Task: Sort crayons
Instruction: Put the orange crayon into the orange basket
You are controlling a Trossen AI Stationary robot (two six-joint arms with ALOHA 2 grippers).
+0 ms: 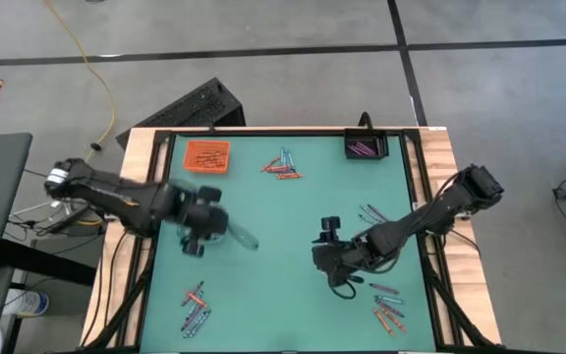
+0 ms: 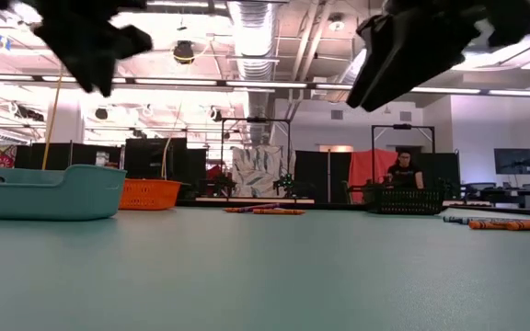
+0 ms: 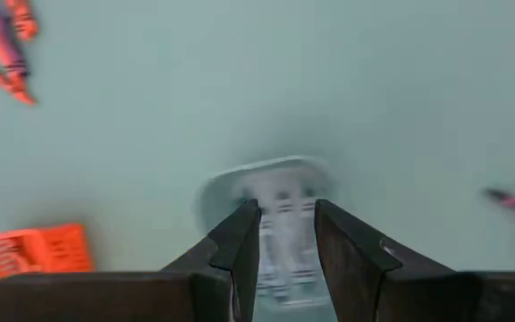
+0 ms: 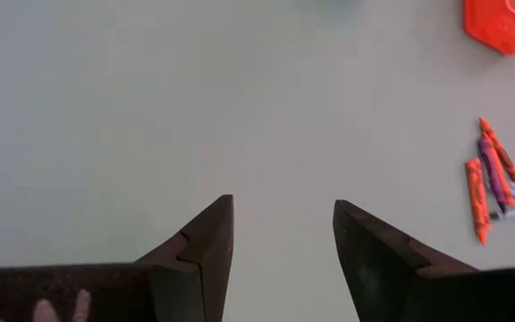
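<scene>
A small clear tray [image 1: 242, 236] rests by its base on the green table left of centre. It holds a few blue-grey crayons [image 3: 282, 241] and shows in the low view [image 2: 44, 193]. My left gripper [image 1: 204, 224] hovers above the tray, its fingers [image 3: 286, 207] a narrow gap apart with nothing between them. My right gripper [image 1: 324, 244] is open and empty [image 4: 282, 204] over bare table right of centre. Loose crayons lie in piles at the far middle [image 1: 283, 167], near left [image 1: 197, 307], right [image 1: 371, 214] and near right [image 1: 391, 310].
An orange tray [image 1: 207, 155] with orange-red crayons stands at the far left. A black tray [image 1: 367, 147] with purple crayons stands at the far right. A black frame runs round the table. A person [image 2: 403, 170] sits in the room beyond.
</scene>
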